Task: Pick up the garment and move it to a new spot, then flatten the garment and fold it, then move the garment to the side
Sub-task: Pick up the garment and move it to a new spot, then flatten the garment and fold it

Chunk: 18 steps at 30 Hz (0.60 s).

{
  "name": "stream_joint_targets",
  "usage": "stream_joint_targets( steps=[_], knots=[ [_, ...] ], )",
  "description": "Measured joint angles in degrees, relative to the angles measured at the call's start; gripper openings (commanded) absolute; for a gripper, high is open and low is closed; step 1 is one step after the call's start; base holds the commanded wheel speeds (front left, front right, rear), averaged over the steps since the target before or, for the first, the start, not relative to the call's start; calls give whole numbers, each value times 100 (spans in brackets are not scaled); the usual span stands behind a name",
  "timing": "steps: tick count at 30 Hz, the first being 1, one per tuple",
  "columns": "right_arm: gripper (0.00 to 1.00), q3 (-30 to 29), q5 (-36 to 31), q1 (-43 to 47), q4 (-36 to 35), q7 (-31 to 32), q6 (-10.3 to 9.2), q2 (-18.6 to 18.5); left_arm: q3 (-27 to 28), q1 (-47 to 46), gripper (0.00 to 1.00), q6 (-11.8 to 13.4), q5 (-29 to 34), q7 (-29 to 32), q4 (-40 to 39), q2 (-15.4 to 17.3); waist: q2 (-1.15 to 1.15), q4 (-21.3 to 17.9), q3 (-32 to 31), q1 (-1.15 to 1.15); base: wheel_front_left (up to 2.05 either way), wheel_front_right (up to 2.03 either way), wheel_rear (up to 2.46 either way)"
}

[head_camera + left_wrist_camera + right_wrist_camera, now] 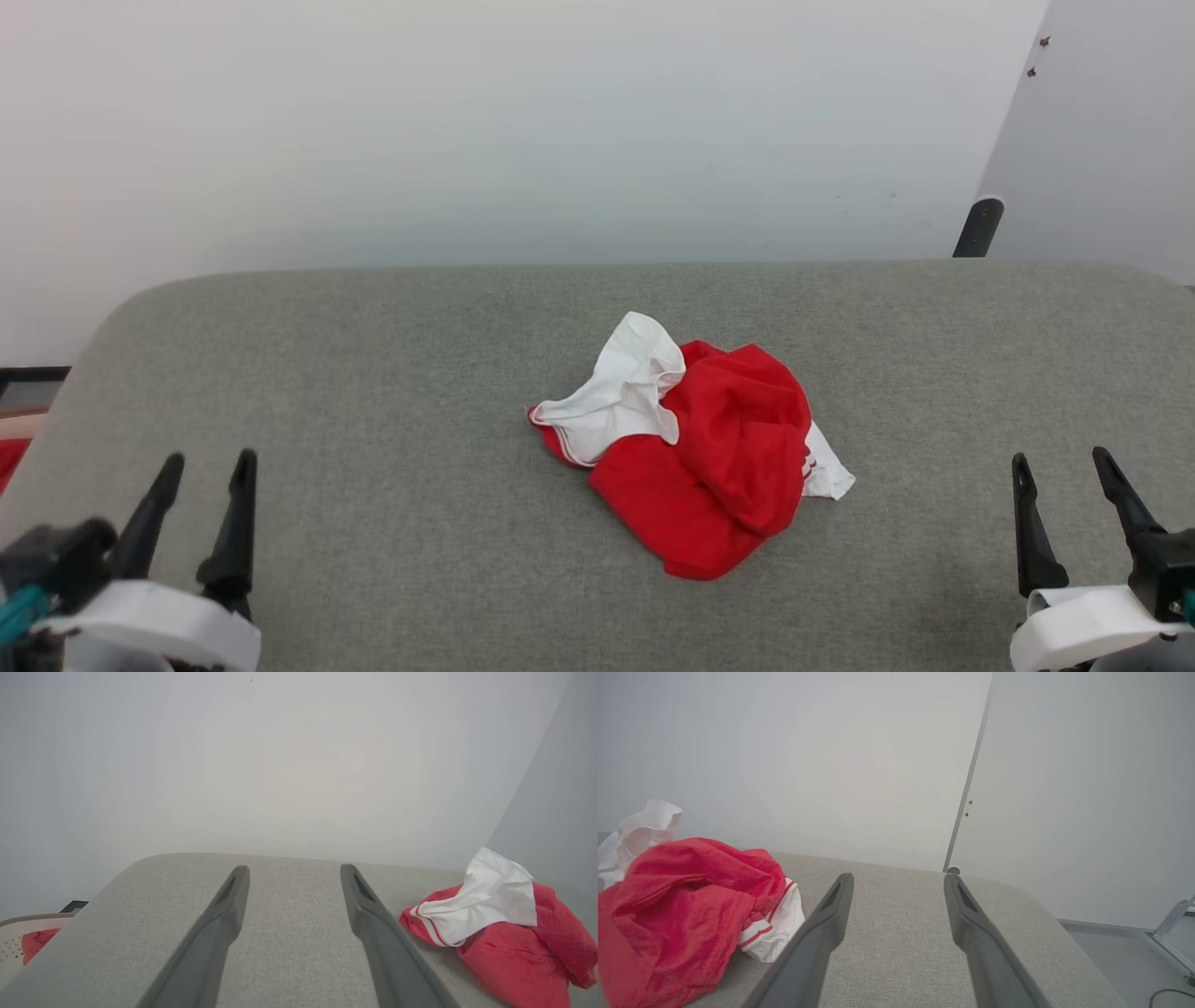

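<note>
Garment (709,467) is lying crumpled at the middle of the tabletop (373,373), left end effector (209,462) and right end effector (1061,457) are hovering wide open and empty well apart from it, so pickup, flattening, folding and side-move are all appearing undone.

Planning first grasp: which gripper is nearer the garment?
Right. The right gripper sits to the right of the garment; the left gripper is farther away, off its left side.

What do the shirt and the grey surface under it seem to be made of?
The shirt: thin knit fabric, perhaps polyester jersey, matte; it crumples in soft folds. The grey surface: woven upholstery cloth, judging by its fine flecked texture.
</note>
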Motion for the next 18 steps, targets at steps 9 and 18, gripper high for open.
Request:
stream_joint_targets(
  steps=[9, 18],
  knots=[
    [100, -64, 1, 86, 77, -68, 0, -19, 402, 383, 100, -176, -97, -189, 164, -220, 0, 49, -5, 0, 0, 0, 0],
    [100, -13, 3, 82, 102, -75, 0, -33, 532, 428, 100, -307, -44, -207, 141, -297, 0, 66, 41, 0, 0, 0, 0]
  ],
)
